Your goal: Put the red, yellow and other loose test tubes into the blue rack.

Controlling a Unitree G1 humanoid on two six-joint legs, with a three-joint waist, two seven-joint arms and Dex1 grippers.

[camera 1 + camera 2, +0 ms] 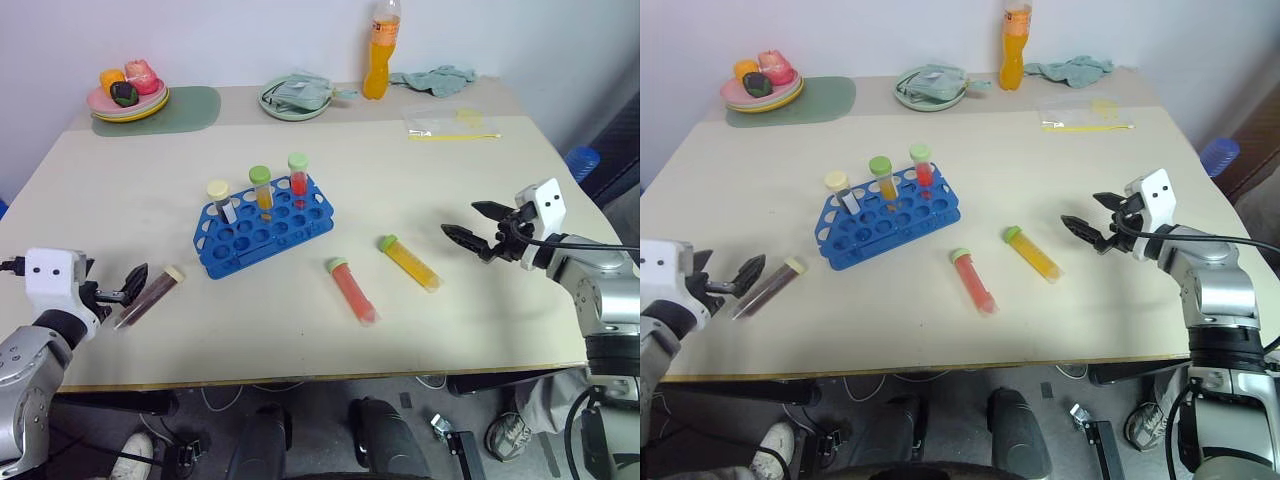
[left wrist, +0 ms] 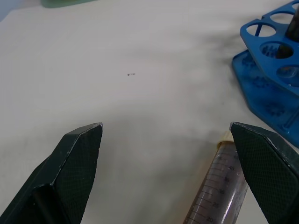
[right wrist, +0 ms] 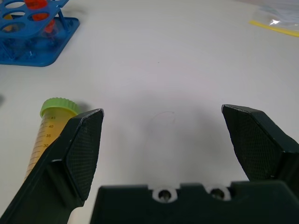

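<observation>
The blue rack point(image 1: 262, 228) stands left of the table's middle, with three capped tubes upright in its back row. A loose red tube point(image 1: 352, 290) and a yellow-orange tube point(image 1: 408, 262), both green-capped, lie flat to its right. A dark brown tube point(image 1: 150, 295) with a cream cap lies left of the rack. My left gripper point(image 1: 130, 286) is open at this tube's base end; in the left wrist view the brown tube point(image 2: 218, 186) lies between the fingers, close to one finger point(image 2: 264, 158). My right gripper point(image 1: 462, 220) hovers open, right of the yellow-orange tube point(image 3: 46, 135).
Along the back stand an orange drink bottle point(image 1: 378, 50), a plate of toy food point(image 1: 128, 98) on a green mat point(image 1: 190, 105), a green dish with a cloth point(image 1: 295, 98), another cloth point(image 1: 435, 78) and a plastic bag point(image 1: 445, 125).
</observation>
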